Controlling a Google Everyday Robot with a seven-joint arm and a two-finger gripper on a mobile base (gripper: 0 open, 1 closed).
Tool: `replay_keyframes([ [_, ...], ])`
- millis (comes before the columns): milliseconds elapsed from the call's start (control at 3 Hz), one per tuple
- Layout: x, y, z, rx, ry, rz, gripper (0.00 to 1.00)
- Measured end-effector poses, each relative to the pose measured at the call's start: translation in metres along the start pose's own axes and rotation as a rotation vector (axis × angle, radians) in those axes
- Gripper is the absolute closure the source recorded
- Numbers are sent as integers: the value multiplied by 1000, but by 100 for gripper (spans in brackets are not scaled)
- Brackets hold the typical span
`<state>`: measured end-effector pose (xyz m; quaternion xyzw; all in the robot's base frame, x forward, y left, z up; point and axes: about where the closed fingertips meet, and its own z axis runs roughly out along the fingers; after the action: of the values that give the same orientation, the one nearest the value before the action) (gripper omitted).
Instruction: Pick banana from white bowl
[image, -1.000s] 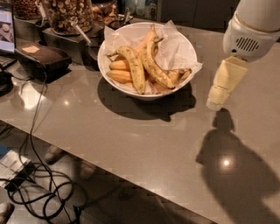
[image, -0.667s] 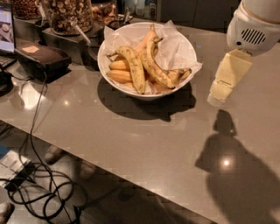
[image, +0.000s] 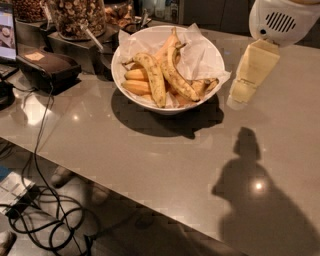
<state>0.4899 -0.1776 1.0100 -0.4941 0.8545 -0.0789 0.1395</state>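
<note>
Since the earlier picture, the end effector (image: 236, 100) has slid a little closer to the white bowl (image: 165, 110). The round white part of the arm (image: 282, 20) above it has gone up toward the top edge. The bowl and the fruit in it have not moved.

The end effector is pale yellow and points down and a bit toward the bowl. Its tip hangs just beside the bowl's right rim, close to the crumpled paper (image: 200, 55) that sticks out over that rim. It is outside the bowl and is not touching any fruit. Whether it is apart or together, I cannot tell.

The banana (image: 154, 80) lies in the bowl, on the paper, a bit left of the middle. It is curved and yellow with many brown spots, and its dark stem points to the bowl's left rim. A second spotted banana (image: 179, 75) lies right next to it, nearer the end effector. Smooth orange-yellow bananas (image: 136, 75) lie by the left rim.

The bowl sits on a grey shiny surface (image: 150, 165). Behind the bowl on the left stand jars of nuts (image: 75, 17). Left of the bowl is a black box (image: 47, 67). Cables (image: 45, 215) lie on the floor, in front of the bowl and to its left. A dark shadow (image: 255, 190) falls on the surface in front of the bowl, to the right.
</note>
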Motion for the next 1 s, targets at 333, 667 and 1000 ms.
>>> replay_keyframes([
  [333, -9, -3, -2, 6, -48, 18, 0],
  [667, -29, 9, -5, 25, -57, 77, 0],
  [1000, -32, 7, -6, 33, -69, 77, 0],
])
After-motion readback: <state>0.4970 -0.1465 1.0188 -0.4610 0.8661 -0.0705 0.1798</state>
